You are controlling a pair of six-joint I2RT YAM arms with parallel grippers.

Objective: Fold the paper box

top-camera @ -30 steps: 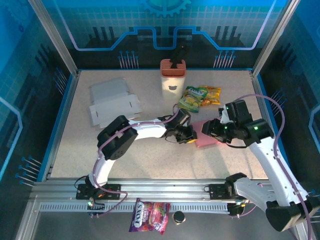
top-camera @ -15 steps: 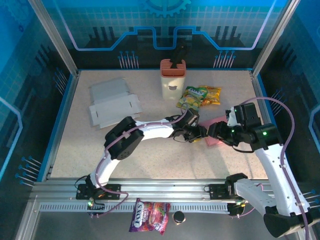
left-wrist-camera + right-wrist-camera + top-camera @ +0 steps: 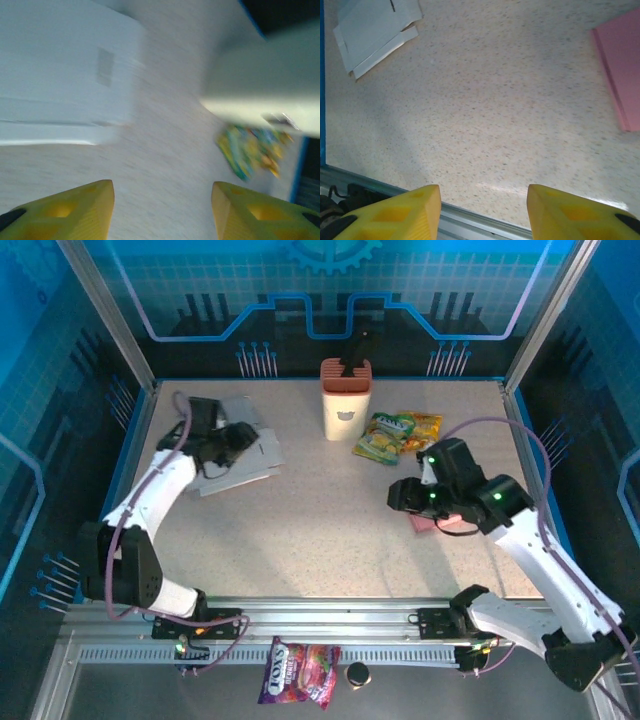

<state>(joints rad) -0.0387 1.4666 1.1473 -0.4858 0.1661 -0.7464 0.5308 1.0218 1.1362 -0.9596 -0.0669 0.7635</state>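
Now | paper box [image 3: 254,456]: flat, unfolded, pale grey | far-left on table [image 3: 320,525]

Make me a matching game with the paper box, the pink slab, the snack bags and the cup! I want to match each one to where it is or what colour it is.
Things:
1. paper box
2. pink slab
3. snack bags
4. cup

Clues:
A. green and yellow
B. lying flat on the right side
C. white, flat, at the far left
D. cream with an orange top

Pairs: 1-C, 2-B, 3-A, 4-D
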